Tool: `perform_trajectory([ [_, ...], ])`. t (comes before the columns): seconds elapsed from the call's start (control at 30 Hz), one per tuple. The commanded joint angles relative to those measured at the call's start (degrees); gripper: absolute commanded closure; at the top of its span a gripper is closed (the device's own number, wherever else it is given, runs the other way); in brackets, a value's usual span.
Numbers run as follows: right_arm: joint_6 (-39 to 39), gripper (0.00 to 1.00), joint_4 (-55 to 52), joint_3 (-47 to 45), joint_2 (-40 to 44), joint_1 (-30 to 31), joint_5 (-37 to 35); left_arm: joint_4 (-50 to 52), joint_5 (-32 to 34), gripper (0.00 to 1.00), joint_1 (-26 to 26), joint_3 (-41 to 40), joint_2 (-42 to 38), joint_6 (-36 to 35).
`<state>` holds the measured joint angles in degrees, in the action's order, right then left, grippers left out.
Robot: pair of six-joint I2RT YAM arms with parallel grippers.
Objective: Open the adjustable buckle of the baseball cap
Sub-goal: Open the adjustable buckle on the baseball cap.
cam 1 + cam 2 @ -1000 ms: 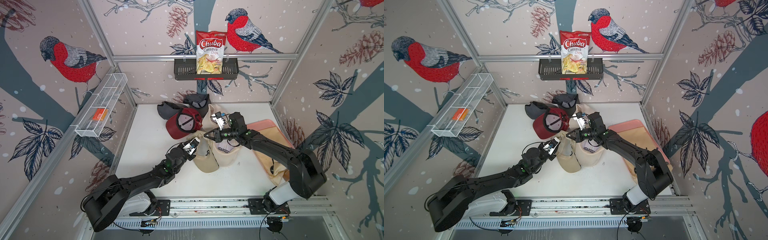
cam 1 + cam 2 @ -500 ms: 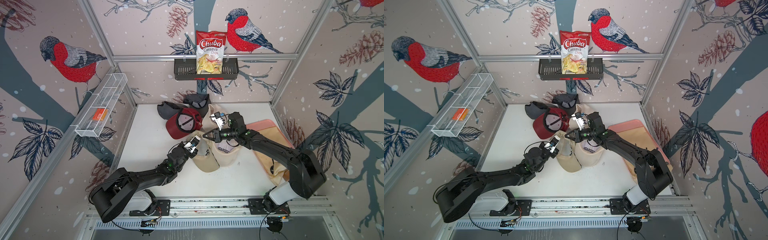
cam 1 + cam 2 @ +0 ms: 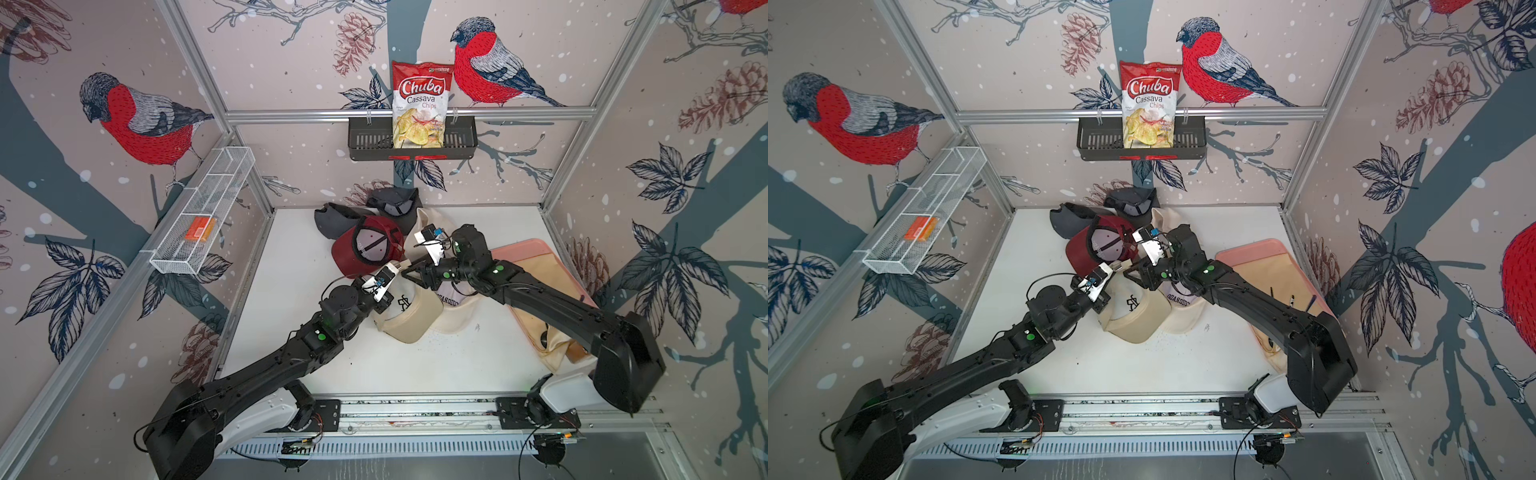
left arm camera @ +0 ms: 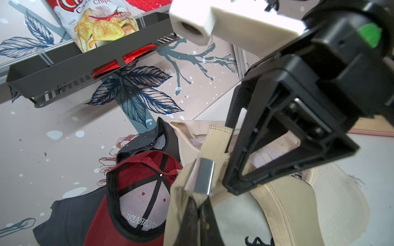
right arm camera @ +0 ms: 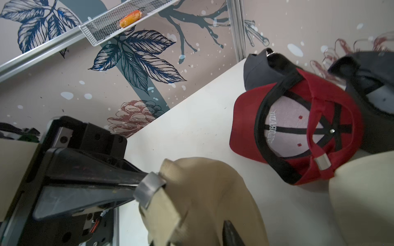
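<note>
Your left claw (image 4: 198, 215) is pinched tight on the strap (image 4: 215, 144) of the beige cap (image 3: 409, 311). Its two dark, worn tips meet on the cloth right under the buckle (image 4: 200, 179). The buckle is a small flat sleeve of brushed silver metal wrapped around the woven strap. It is held up off the table at the rear of the cap, between your two claws. Your right claw (image 4: 229, 168) faces it from the opposite side with its black jaws standing apart. One ribbed finger (image 4: 233, 110) lies beside the strap's loose, frayed end, which sticks up past the buckle. In the right wrist view the strap cloth hides one of that claw's fingers.

The beige cap is soft cloth with a curved peak and dark stitched lettering, resting on the white table (image 3: 299, 257). A second beige cap (image 3: 453, 307) touches it, under your right arm. Just behind, a red cap (image 3: 368, 247) lies upside down, showing pale lining, black seam tape and a silver clasp (image 5: 322, 162). Two dark grey caps (image 3: 332, 220) sit by the back wall. A pink tray (image 3: 528, 253) carrying a tan cloth (image 3: 536, 291) lies partly under your right arm. On the walls hang a black basket (image 3: 361, 137) holding a chips bag (image 3: 419, 104), and a white wire basket (image 3: 199, 216).
</note>
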<state>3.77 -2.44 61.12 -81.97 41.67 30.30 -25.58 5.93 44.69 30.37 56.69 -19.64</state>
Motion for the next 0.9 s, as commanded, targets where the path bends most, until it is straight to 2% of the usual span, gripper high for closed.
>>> perform_trajectory([
  [0.0,-4.8,0.54,8.6,-4.0,2.9,1.4,-9.8,6.0,-3.4,1.00,0.0,1.7,-0.3,1.4],
  [0.23,-4.9,0.55,22.7,-14.5,8.1,1.3,-15.6,8.2,-4.8,1.00,0.0,4.2,0.2,2.1],
  [0.4,-5.1,0.61,26.7,-16.4,8.2,1.3,-13.7,8.3,-5.9,1.00,-0.1,5.0,0.7,3.1],
  [0.5,-4.7,0.67,28.9,-16.7,8.2,1.7,-11.2,8.5,-6.2,1.00,-0.1,5.2,1.3,3.3],
  [0.7,-1.1,0.96,29.7,-17.9,9.2,0.4,-9.6,6.5,-7.8,1.00,-1.0,5.4,1.9,6.1],
  [0.77,0.5,1.00,30.8,-19.1,9.9,-0.5,-9.8,6.5,-8.3,1.00,-1.4,5.9,2.3,6.7],
  [0.87,2.6,1.00,31.2,-19.7,11.6,-0.6,-10.4,7.0,-8.8,0.98,-1.6,6.5,2.7,7.5],
])
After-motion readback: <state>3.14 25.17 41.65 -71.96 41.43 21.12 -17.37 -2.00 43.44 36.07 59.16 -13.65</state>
